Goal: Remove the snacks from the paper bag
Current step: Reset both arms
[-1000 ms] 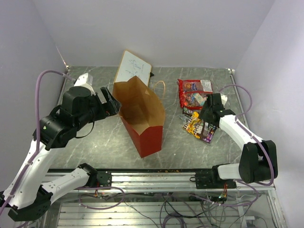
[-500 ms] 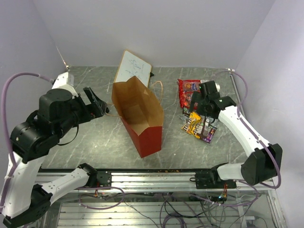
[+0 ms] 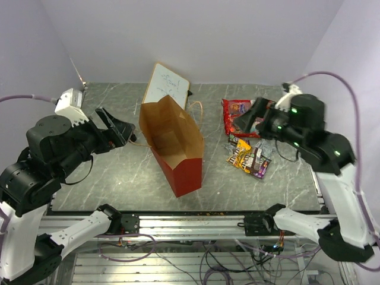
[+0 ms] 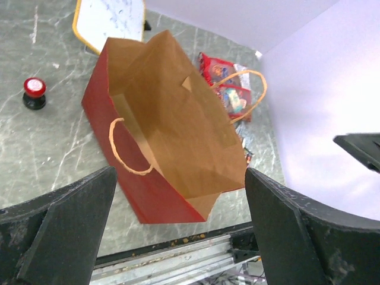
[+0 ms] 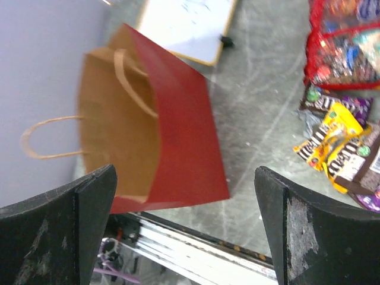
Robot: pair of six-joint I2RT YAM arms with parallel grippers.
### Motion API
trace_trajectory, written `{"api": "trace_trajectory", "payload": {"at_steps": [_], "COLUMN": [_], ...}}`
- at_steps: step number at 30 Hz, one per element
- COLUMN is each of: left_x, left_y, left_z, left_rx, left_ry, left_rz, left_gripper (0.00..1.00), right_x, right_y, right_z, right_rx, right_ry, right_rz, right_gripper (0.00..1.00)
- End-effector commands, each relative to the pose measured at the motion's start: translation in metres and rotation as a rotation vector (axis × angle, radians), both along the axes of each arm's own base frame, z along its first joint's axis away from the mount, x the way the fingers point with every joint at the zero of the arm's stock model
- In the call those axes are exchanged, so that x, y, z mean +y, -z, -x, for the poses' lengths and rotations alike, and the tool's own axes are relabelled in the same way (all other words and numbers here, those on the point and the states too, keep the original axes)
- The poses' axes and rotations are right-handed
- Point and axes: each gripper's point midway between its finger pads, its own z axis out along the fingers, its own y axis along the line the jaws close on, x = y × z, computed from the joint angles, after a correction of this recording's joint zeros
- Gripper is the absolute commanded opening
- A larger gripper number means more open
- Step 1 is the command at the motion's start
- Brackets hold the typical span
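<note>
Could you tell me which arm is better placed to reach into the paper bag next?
Left, probably: the left gripper is open beside the mouth of the paper bag, its camera looking straight inside. The right gripper, also open, hangs over the snacks, farther away.

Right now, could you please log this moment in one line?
bag standing, looks empty | snacks on table beside it | left gripper open | right gripper open

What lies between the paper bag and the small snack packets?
Nothing: only bare table separates the paper bag from the small snack packets, as the top view shows.
</note>
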Motion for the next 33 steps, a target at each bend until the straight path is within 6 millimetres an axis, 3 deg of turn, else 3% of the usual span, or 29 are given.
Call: {"api": "trace_trajectory", "payload": {"at_steps": [1,8,11,17,24,33], "left_x": [-0.004,0.006,0.007,0.002,0.002,0.001], "left_y": [-0.044,-0.074,-0.078,-0.081,-0.068,-0.069], "left_z": [0.004,0.021,0.023,0.014,0.002,-0.005], "left_rx": [-0.129,-0.204,-0.226,-0.225,-0.209,-0.233], "left_ry": [0.031,0.049,0.039,0.025,-0.007,-0.019], "left_rz": [0.092,0.109,0.147,0.176,0.158,0.151], "left_gripper": [1.0,0.99,0.99,1.0,1.0,0.99], "right_x": [-0.014,-0.04,-0.051,-0.058,-0.052,-0.043], "right_y": [-0.05,-0.131,-0.149,-0.141,-0.135,-0.137], "right_z": [0.032,0.054,0.06,0.047,0.029,0.013], "right_rx": [-0.119,-0.341,-0.398,-0.358,-0.355,-0.377], "right_ry": [-0.018,0.039,0.082,0.147,0.137,0.11], "right_rz": [-0.085,-0.187,-0.217,-0.159,-0.085,-0.044], "right_gripper": [1.0,1.0,1.0,1.0,1.0,1.0]}}
